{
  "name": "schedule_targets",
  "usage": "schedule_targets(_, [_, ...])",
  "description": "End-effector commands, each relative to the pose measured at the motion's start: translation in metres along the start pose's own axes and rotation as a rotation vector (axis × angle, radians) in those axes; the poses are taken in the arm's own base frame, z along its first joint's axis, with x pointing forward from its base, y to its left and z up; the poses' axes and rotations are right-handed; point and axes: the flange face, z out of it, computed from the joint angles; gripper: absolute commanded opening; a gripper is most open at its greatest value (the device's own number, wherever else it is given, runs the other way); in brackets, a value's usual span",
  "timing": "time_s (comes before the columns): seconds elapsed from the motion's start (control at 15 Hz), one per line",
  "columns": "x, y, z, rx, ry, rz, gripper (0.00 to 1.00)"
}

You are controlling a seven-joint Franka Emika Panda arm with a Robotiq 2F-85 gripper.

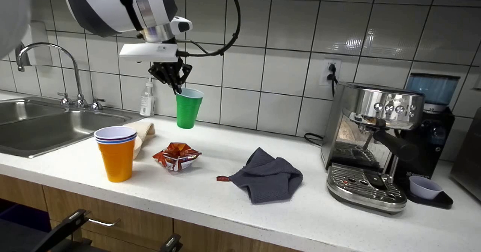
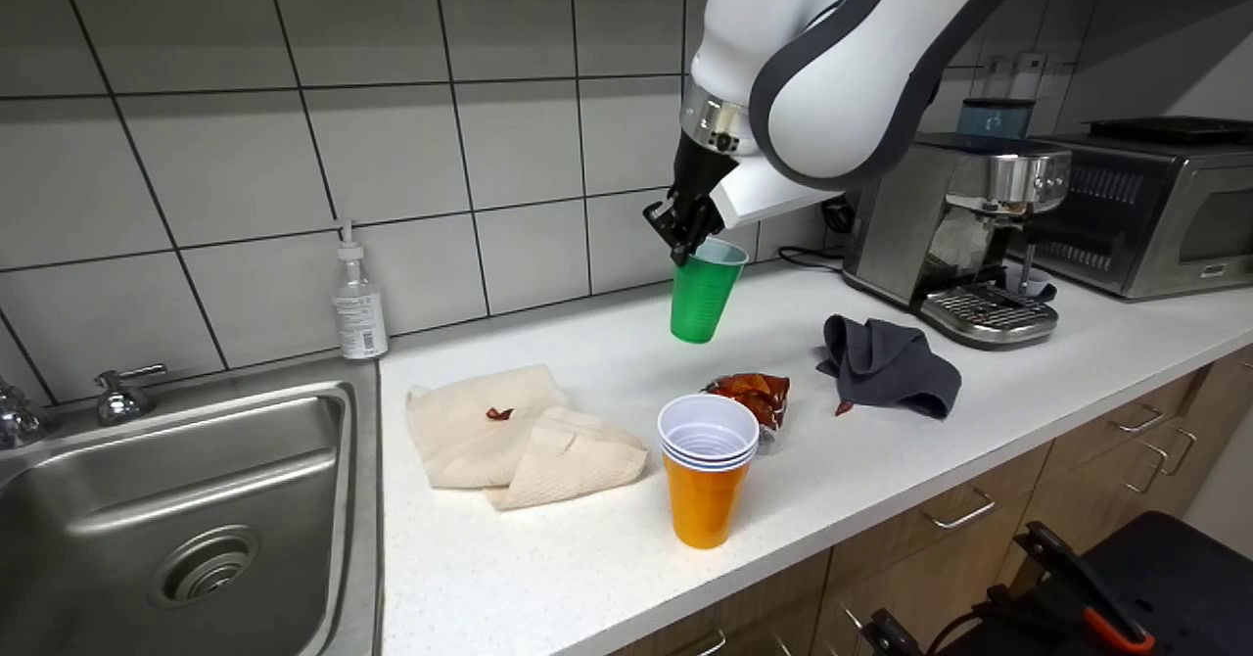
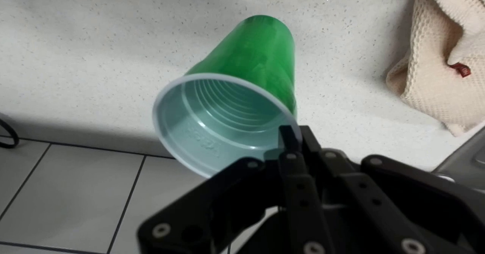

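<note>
As the gripper (image 1: 177, 91) pinches its rim, a green cup (image 1: 189, 110) hangs above a white counter (image 1: 233, 139)

In an exterior view, the green cup is held aloft, apart from the counter and near the tiled wall (image 1: 244, 101), tilted a little with its mouth upward. The step in hand looks like holding it in the air; the next move would seem to call for a firm pinch and a more level base. An orange cup stack (image 1: 118, 160) stands upright, several rims nested, near a red snack packet (image 1: 176, 156) whose filling cannot be told. A small pale cup (image 1: 424, 188) sits beside an espresso machine (image 1: 360, 131), too small to read for contents.

In an exterior view, the orange cup stack's white mouth shows nothing inside. A pump bottle (image 2: 359, 315), beside the sink (image 2: 364, 499), appears clear, its fill level unreadable.

In the wrist view, the jaws are pressed together on the cup wall, one tip inside the mouth and one outside. No contents show in the visible part of the pale, ridged interior. A cream cloth (image 3: 441, 87) lies crumpled to one side.
</note>
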Motion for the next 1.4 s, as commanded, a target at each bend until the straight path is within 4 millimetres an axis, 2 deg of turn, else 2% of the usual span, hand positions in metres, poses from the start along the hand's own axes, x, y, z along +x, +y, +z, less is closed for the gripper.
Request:
schedule_targets(0.0, [-0.009,-0.003,-0.016,0.028,-0.033,-0.046,0.01])
schedule_targets(0.27, [-0.014,-0.005,-0.024,0.065,-0.061,-0.067,0.01])
schedule_targets(0.87, [-0.006,-0.005,-0.036,0.117,-0.109,-0.087,0.01])
schedule_targets(1.33, [-0.003,-0.016,-0.053,0.117,-0.134,-0.124,0.01])
